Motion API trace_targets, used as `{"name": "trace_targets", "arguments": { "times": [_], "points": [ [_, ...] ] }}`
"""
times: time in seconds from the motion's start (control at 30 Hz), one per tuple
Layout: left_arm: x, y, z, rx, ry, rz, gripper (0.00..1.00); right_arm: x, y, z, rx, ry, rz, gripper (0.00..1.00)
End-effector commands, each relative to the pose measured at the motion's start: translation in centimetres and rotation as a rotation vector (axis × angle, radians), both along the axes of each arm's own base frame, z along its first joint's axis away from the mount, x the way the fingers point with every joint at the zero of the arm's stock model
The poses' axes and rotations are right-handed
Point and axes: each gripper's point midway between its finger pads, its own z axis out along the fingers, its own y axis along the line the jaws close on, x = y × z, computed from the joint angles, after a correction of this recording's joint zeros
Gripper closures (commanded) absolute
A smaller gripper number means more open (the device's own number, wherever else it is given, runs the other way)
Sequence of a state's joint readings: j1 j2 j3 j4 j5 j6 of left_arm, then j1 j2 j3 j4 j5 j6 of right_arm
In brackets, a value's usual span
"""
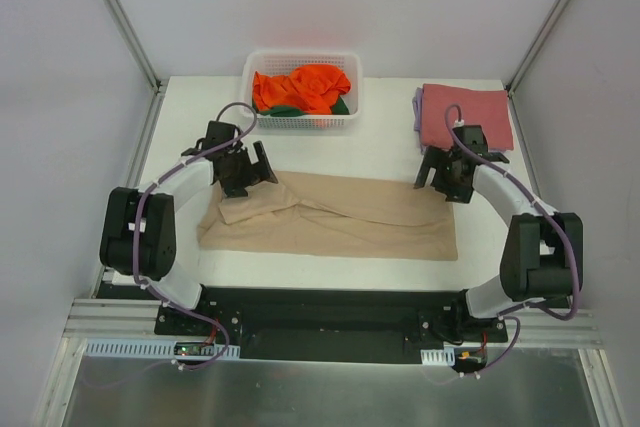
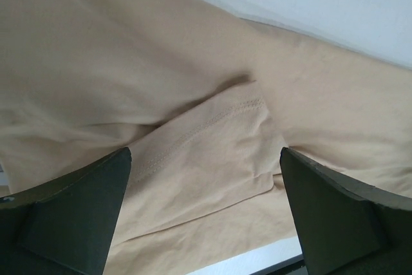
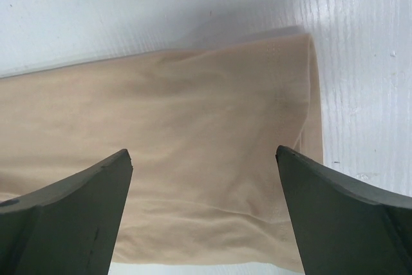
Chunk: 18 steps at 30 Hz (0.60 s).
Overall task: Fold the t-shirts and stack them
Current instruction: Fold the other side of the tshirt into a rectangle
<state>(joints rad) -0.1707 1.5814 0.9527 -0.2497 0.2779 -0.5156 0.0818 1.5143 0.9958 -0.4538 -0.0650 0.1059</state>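
- Cloth is the landmark: the beige shirt [image 1: 335,219] lies mid-table, long axis left to right, sleeve end at left.
- Left gripper [image 1: 250,169] hangs over its rumpled left end, fingers spread, likely poised to grasp the sleeve [image 2: 212,140].
- Basket [image 1: 300,119] behind it holds the orange shirt [image 1: 305,87].
- Right gripper [image 1: 442,175] hovers over its right hem, fingers spread.
- Pink shirt [image 1: 465,112] lies folded beyond the right end.

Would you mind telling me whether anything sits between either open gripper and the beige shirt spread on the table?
Nothing visible does: the left gripper and right gripper both hang open directly over bare beige shirt.
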Motion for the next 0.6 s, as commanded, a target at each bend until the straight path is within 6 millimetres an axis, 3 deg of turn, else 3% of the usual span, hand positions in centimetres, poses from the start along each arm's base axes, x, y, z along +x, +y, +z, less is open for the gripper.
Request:
{"name": "trace_targets", "arguments": {
  "times": [0.0,0.2,0.43,0.57],
  "points": [
    [-0.1,-1.0,-0.1,-0.001,0.037,-0.089,0.01,-0.8,0.1,1.3,0.009,-0.038,0.018,0.04],
    [-2.0,-1.6,-1.0,0.008,0.077,-0.13,0.01,-1.3,0.0,2.2,0.008,-0.069,0.017,0.04],
    [-4.1,-3.6,0.5,-0.058,0.048,-0.227,0.01,-1.5,0.2,2.8,0.022,-0.093,0.024,0.04],
    [-6.6,-4.4,0.7,-0.079,0.047,-0.278,0.01,-1.7,0.3,3.0,0.029,-0.101,0.022,0.04]
  ]
}}
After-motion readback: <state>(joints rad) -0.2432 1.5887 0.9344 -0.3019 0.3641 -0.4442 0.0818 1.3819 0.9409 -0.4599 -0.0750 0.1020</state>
